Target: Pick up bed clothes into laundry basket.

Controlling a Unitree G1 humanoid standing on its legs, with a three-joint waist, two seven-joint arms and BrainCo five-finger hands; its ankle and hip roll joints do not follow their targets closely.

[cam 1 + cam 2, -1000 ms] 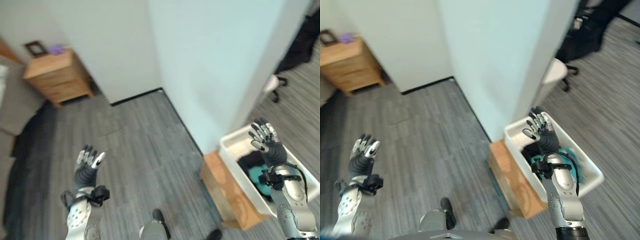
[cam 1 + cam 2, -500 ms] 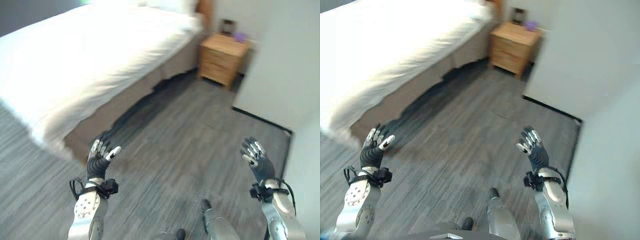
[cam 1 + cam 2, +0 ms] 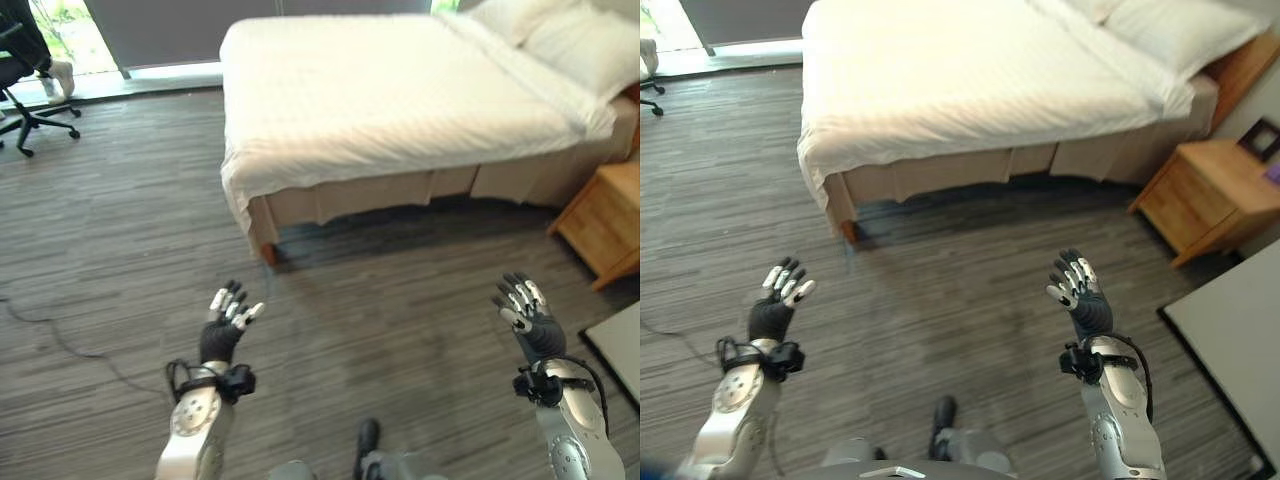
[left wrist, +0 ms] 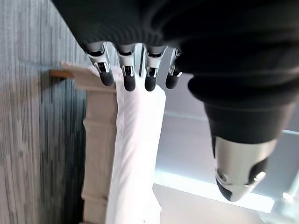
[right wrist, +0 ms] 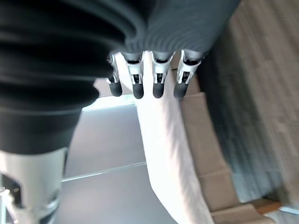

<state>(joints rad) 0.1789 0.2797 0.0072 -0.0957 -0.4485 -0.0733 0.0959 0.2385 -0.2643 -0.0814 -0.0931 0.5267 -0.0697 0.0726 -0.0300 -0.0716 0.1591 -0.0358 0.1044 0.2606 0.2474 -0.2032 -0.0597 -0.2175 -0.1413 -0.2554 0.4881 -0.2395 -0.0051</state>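
Left eye view: a wide bed stands across the upper part of the room, covered by white bed clothes with a fine woven stripe that lie smooth and flat and hang a little way over the near edge. Below that edge runs a beige fabric skirt in straight panels, with a small wooden foot at the near corner. Two plump white pillows rest at the head of the bed, toward the robot's right. A light wooden nightstand with a boxy shape and drawer fronts stands just beside the head end, carrying a small dark picture frame at its back edge. The floor is grey wood-grain plank, matt and streaked. A black office chair on a star base stands far off on the robot's left, near a bright window strip.

The left robot hand is raised over the floor, well apart from the bed, its fingers straight and spread, holding nothing. The right robot hand is raised likewise, fingers extended and empty. In each wrist view the dark-tipped fingers hang straight in a row with the white bed edge beyond them.
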